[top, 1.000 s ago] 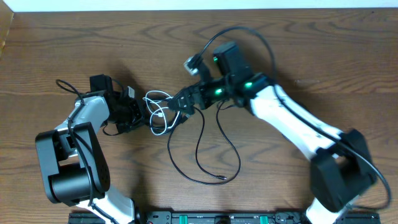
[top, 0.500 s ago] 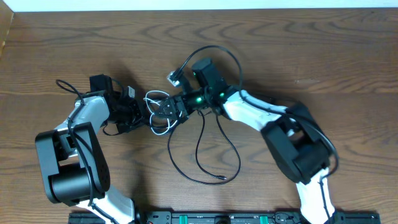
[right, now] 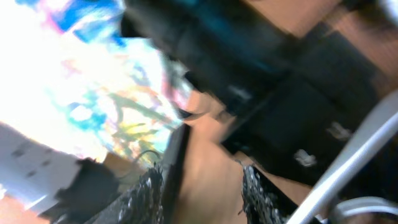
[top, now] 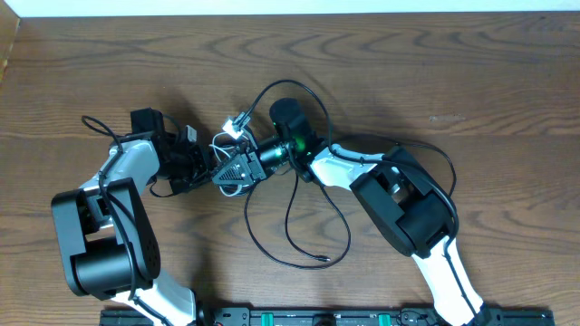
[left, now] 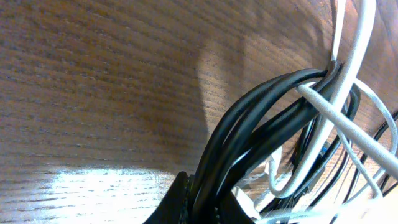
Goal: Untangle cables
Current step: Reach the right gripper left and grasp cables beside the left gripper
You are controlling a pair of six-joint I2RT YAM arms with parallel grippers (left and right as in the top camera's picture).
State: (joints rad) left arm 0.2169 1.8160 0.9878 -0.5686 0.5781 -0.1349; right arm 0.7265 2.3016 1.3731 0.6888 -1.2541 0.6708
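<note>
Left of centre on the wooden table (top: 453, 72), squeezed between both claws: a knot of white cable (left: 356, 43) and black cable (left: 249, 130). Got the left gripper (top: 207, 168) clamped fully shut on a bunch of black cable strands, just left of the knot. On its wrist cam, a fat black bundle running from the fingers at the bottom edge diagonally up to the right, with white loops threaded over and through the far end.

Got the right gripper (top: 225, 174) tipped on its side, sitting right on top of the knot, just beside the left one. Wrist cam over there badly blurred, but showing both ribbed pads (right: 146, 196) apart with bare wood between, so partly open, nothing visibly pinched. Can't tell from overhead about contact with the white cable.

Rest of the black cable trailing out of the knot toward the robot's side as a wide loop, flat on the wood, about as broad as it is long, ending in a small plug (top: 323, 261) well clear of both claws.
</note>
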